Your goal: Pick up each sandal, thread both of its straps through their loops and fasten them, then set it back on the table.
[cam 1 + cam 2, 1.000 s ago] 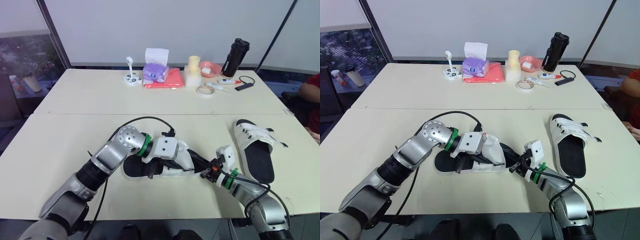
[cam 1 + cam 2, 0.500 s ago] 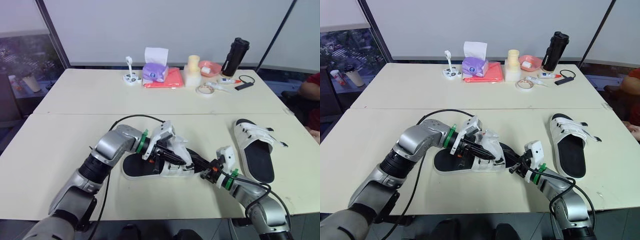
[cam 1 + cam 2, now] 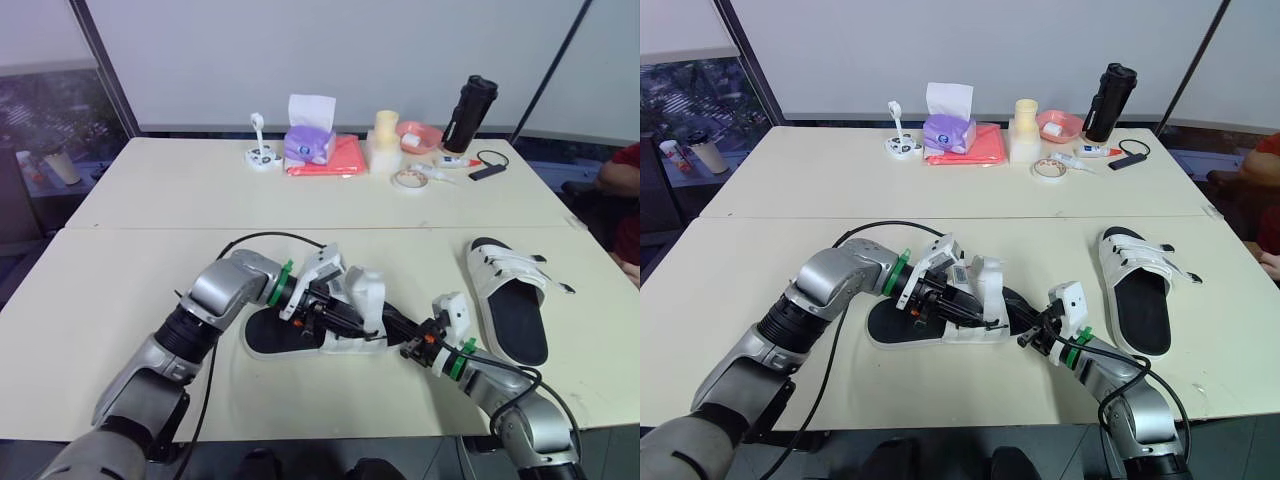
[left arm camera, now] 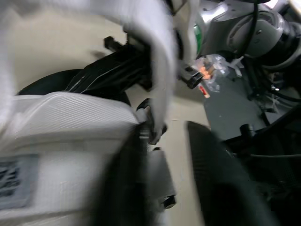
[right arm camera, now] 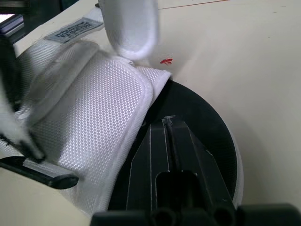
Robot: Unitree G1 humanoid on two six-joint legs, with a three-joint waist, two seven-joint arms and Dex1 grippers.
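Left end effector (image 3: 338,316), fingers apart, sits at the near sandal's (image 3: 272,338) raised strap (image 3: 366,290); right end effector (image 5: 168,124), closed narrow, presses its black footbed (image 5: 207,127).

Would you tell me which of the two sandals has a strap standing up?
The near, central sandal: a white strap stands up from it. The sandal to the right has its straps lying across it.

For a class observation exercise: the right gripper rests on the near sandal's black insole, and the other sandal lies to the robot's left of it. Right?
No. The other sandal lies to the robot's right of the near sandal, as the right eye view shows; the right gripper does rest on its black insole.
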